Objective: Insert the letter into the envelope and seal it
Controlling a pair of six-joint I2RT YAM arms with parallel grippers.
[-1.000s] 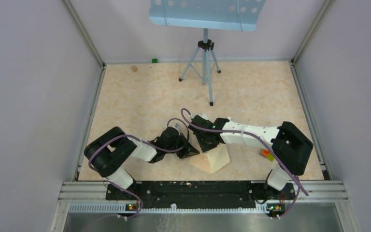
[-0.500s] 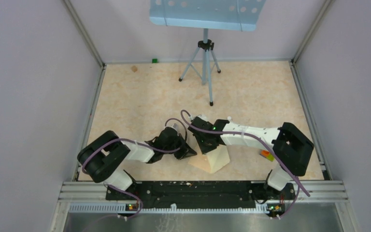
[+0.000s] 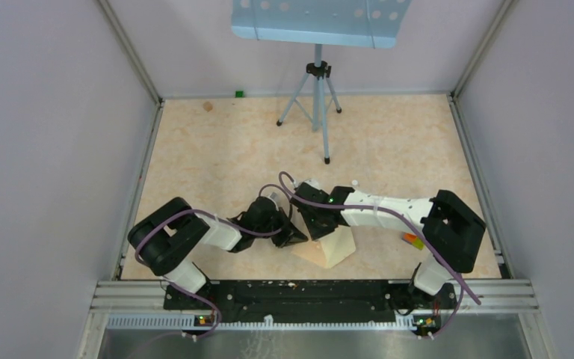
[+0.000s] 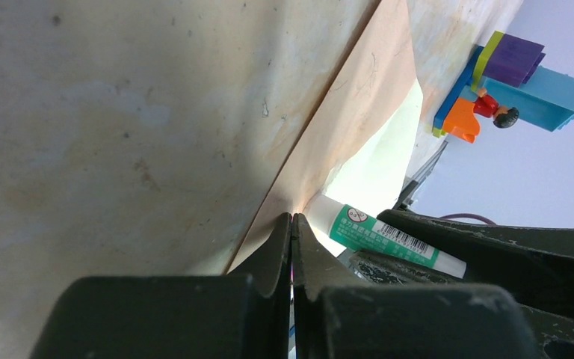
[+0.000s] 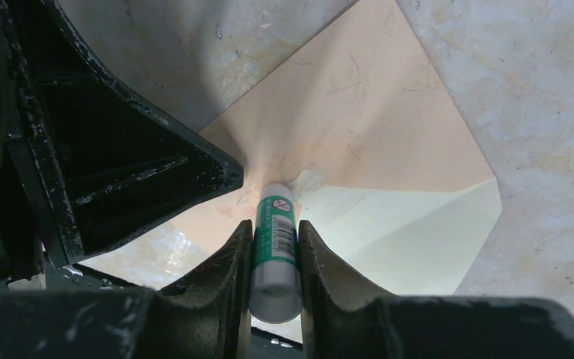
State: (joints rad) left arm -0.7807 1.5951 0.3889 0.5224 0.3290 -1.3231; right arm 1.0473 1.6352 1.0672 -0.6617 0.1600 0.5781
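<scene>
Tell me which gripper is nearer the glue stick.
Right. The right gripper holds the glue stick between its fingers, its tip against the envelope. The left gripper is shut, its tips resting on the envelope, just beside the stick's tip.

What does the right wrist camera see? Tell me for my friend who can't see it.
The right gripper holds a glue stick, its tip against the tan envelope where the open flap shows its cream inside. The shut left gripper rests its tips on the envelope beside it.
</scene>
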